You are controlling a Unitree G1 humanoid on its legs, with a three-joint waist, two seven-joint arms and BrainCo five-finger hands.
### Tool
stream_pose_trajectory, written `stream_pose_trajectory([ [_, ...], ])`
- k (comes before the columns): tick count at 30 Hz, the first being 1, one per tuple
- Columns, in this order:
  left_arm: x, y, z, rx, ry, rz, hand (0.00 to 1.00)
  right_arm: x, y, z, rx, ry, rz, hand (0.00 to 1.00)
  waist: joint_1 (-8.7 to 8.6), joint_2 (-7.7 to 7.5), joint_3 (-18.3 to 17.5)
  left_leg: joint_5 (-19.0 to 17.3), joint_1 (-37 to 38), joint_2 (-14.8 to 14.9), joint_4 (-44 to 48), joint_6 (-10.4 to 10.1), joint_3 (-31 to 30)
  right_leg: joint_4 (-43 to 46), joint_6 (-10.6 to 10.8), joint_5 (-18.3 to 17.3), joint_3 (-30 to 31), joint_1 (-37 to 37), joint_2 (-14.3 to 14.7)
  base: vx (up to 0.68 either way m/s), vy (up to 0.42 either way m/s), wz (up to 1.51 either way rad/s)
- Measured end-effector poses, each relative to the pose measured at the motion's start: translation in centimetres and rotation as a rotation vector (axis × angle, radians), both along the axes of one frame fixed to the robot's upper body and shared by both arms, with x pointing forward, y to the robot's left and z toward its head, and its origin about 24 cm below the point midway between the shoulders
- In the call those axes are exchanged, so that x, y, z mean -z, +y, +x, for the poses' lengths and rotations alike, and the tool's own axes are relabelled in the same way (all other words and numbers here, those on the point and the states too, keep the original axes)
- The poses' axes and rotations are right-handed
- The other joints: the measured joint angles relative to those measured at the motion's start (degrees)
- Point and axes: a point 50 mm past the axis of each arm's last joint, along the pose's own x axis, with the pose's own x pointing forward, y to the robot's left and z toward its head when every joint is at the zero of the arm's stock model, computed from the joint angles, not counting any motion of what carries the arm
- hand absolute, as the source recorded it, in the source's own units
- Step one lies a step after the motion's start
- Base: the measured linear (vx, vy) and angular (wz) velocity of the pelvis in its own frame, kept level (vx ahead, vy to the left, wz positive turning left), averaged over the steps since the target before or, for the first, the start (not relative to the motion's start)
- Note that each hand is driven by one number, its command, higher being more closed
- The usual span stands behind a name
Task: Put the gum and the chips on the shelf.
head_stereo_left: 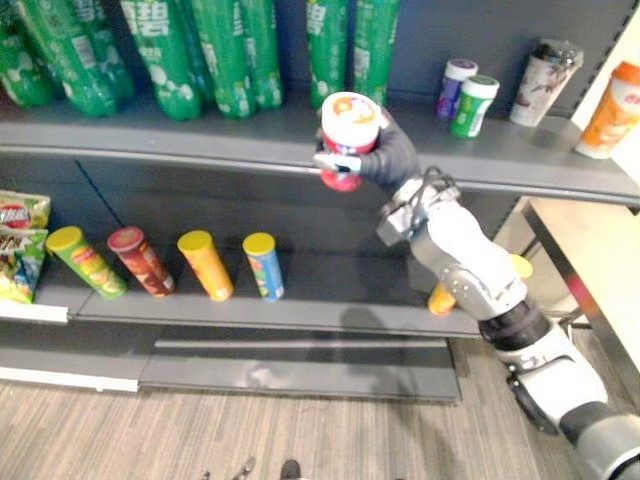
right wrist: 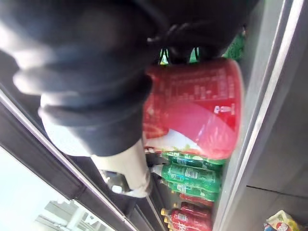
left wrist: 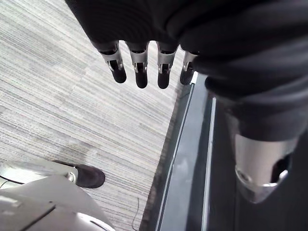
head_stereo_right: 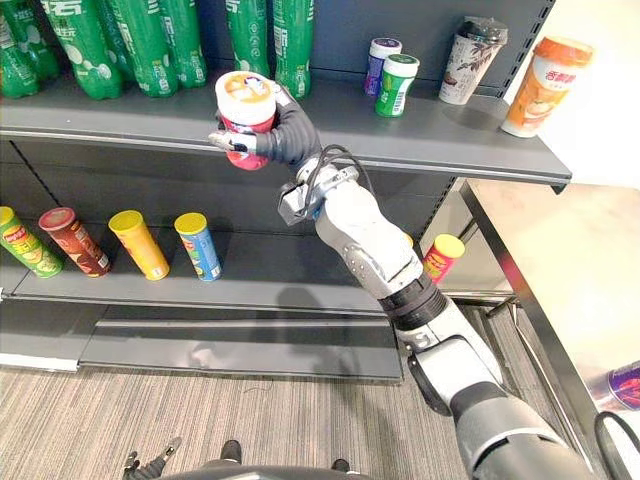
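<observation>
One of the two placings is in hand: the right hand [head_stereo_left: 385, 150] has its fingers and thumb curled round a short red chips can [head_stereo_left: 345, 140] with a pale lid. It holds the can roughly upright at the front lip of the upper shelf [head_stereo_left: 200, 135], its base overlapping the shelf edge and not yet resting on the board. Behind it stand green bottles [head_stereo_left: 230, 50], with an open stretch of shelf to their right. Farther right on that shelf are two small lidded bottles [head_stereo_left: 466, 97], which look like gum, so that half of the job may already be done, though I cannot tell for certain. The left hand [left wrist: 141, 62] hangs over the floor with its fingers straight and nothing in them. The next move, as I judge it, calls for lifting the can enough to clear the lip, carrying it inward over bare shelf short of the green bottles, and setting its base flat before the fingers let go. A tilted landing could tip it off the edge.
</observation>
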Motion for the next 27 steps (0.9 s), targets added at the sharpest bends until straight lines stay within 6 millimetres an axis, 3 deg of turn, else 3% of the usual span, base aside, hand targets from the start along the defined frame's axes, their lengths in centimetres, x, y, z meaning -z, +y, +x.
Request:
stream_pose_trajectory([
  [7,0.0,0.1,0.3,0.035,0.001,-0.006,0.0,-0.1,-1.6,1.8,0.151,0.039,0.007,1.0,0.06,-0.08,-0.1,0.0,0.0,0.1,0.0,0.0,0.4,-0.1,-0.3,0.2,0.2,-0.1,0.1,0.01,-0.003,-0.02],
  [15,0.0,0.1,0.5,0.086,0.019,0.004,0.0,0.2,-6.0,4.7,0.398,0.133,0.042,1.0,0.16,-0.1,-0.1,0.1,-0.1,0.1,0.0,0.0,0.3,-0.3,-0.5,0.3,0.1,-0.1,0.2,0.0,0.0,0.0],
  [27,-0.1,0.1,0.7,0.091,0.01,0.0,0.0,0.7,-8.8,6.3,0.501,0.212,0.05,1.0,0.24,-0.01,-0.1,0.0,-0.1,0.2,0.0,0.0,0.3,-0.3,-0.5,0.3,0.2,-0.1,0.3,0.0,0.0,0.0],
])
